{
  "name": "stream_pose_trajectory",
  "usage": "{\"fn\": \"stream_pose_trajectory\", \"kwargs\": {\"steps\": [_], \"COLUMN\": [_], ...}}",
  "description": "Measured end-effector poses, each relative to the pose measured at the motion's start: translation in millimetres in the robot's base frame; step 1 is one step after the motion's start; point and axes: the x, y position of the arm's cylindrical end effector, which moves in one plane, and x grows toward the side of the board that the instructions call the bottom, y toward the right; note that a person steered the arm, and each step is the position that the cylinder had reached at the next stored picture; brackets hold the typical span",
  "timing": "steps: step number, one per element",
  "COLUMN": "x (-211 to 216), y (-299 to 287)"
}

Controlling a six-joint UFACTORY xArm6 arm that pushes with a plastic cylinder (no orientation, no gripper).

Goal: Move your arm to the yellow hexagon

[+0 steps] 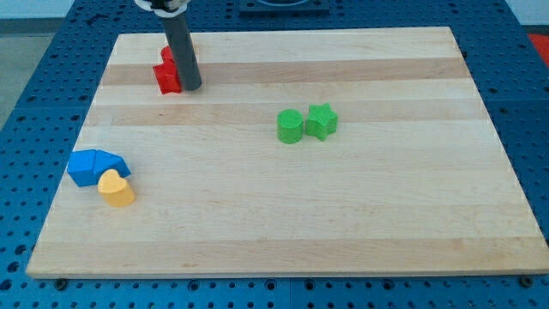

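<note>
Item: wooden bench point(283, 215), pale board on a blue perforated base.

End effector: my tip point(190, 87), the lower end of a dark rod — no jaws to open or close, so it grips nothing. It stands near the view's top left, touching or just beside a red block point(166, 75) whose shape is partly hidden behind the rod.

Task's thing: a yellow block point(116, 188) at the view's lower left, touching a blue block point(94, 166) just above it. Its outline reads more rounded, heart-like, than a clear hexagon; no other yellow piece shows.

Governing relation: the yellow block lies toward the view's bottom and left of my tip, well apart — the blue block sits near that line.

Others: green cylinder point(290, 126) and green star point(322, 121), touching, mid-board.

Cut off: the rod's upper part.
</note>
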Motion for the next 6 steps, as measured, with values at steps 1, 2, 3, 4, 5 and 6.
{"fn": "stream_pose_trajectory", "kwargs": {"steps": [1,2,3,4,5,6], "x": [1,-8,-27,-74,-112,-131], "y": [14,24,28,28,26,-9]}}
